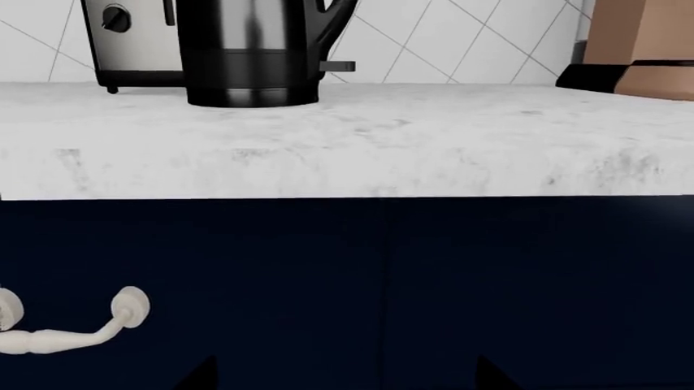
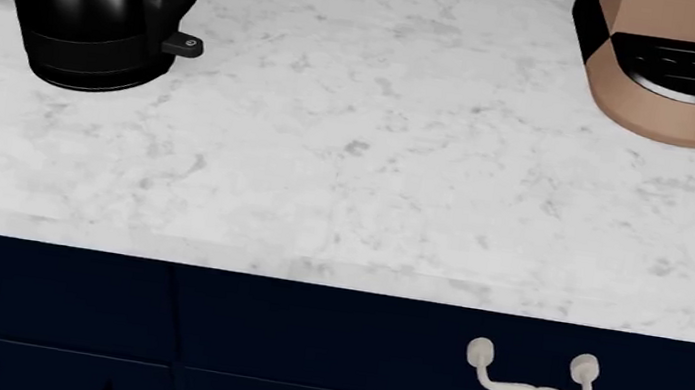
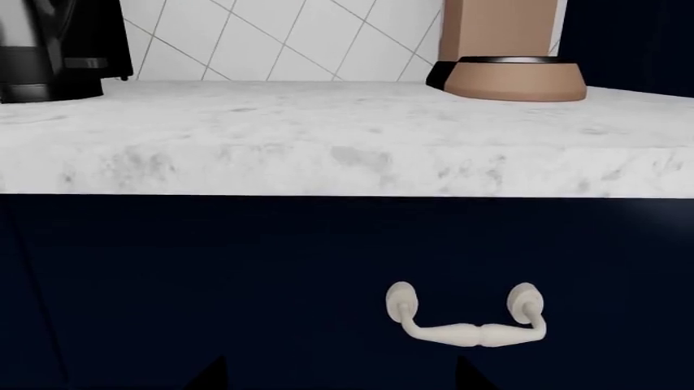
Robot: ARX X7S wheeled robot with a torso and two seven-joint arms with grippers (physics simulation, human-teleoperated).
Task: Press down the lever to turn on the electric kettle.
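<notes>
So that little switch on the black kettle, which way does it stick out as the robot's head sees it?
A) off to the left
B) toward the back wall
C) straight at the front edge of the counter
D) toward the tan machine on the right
D: in the head view the switch juts from the kettle base, below its handle, pointing right toward the tan machine.

Open white marble countertop (image 2: 390, 180) lies beside the small dark grey lever tab (image 2: 183, 45). A tan-and-black appliance (image 2: 665, 81) stands well apart. The boxy silver toaster (image 1: 130, 41) sits behind the glossy black kettle (image 2: 98, 1).
</notes>
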